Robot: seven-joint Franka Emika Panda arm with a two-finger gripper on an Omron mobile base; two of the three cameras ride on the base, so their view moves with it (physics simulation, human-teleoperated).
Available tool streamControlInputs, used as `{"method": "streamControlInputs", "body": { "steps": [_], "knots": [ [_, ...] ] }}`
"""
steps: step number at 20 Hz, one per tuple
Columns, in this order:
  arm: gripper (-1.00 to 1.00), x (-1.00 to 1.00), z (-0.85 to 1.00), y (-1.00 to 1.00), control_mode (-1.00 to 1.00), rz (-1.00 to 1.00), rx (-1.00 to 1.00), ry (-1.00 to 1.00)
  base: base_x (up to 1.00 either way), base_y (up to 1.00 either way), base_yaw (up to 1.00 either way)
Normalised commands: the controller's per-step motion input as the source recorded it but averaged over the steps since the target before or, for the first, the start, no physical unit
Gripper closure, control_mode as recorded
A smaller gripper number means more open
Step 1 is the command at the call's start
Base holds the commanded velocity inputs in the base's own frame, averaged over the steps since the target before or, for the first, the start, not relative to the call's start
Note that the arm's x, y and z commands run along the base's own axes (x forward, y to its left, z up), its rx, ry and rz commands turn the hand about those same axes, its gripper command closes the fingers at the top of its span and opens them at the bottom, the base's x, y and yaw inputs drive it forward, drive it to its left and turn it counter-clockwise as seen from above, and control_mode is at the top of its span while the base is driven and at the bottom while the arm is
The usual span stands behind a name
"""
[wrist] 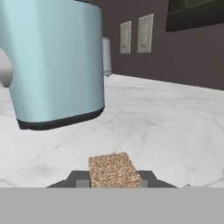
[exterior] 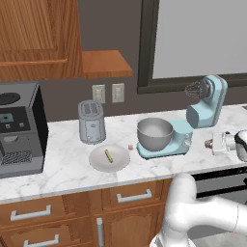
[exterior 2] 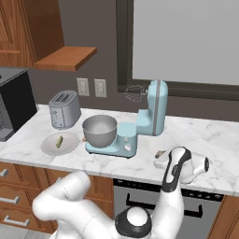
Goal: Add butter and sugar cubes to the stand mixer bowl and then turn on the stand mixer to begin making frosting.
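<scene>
The gripper (wrist: 114,183) is working low on the marble counter (exterior: 62,164), at about 3 o'clock from the stand mixer (exterior: 205,108). In the hand view its two dark fingertips (wrist: 78,180) are standing narrow, one on each side of a tan-brown sugar cube (wrist: 113,169), and they seem to be holding it. The blue side of the mixer is rising at 10 o'clock from the cube in that view.

The steel mixer bowl (exterior: 155,133) is sitting on the mixer's blue base, in front of the raised head and wire whisk (exterior: 194,89). A second sugar cube (exterior: 130,146) is lying at 9 o'clock from the bowl, just beside the base. The butter (exterior: 109,156) is lying on the pale plate (exterior: 98,163), at 8 o'clock from the bowl, in front of the grey toaster (exterior: 91,121).

The cube is tiny, so I think the grip is shallow; a fast lift may let it slip out. On the way to the bowl, the hand may also hit the tilted mixer head or the whisk, because both are sticking up behind the bowl.
</scene>
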Motion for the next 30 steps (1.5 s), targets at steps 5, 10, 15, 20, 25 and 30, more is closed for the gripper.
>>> {"method": "streamControlInputs", "body": {
  "steps": [5,10,15,20,25,30],
  "knots": [
    [1.00,-1.00,0.35,-0.12,-1.00,-0.09,0.00,-0.02,0.00,0.00,0.00],
    [1.00,-0.88,0.77,0.01,-1.00,-0.09,-0.01,-0.02,0.00,0.00,0.00],
    [1.00,-0.78,0.91,0.19,-1.00,-0.09,-0.09,-0.01,0.00,0.00,0.00],
    [1.00,-0.60,0.80,0.45,-1.00,-0.07,-0.18,0.00,0.00,0.00,0.00],
    [1.00,-0.29,0.72,0.78,-1.00,0.00,-0.25,0.00,0.00,0.00,0.00],
    [1.00,-0.05,0.61,0.89,-1.00,0.00,-0.26,0.01,0.00,0.00,0.00]
  ]
}}
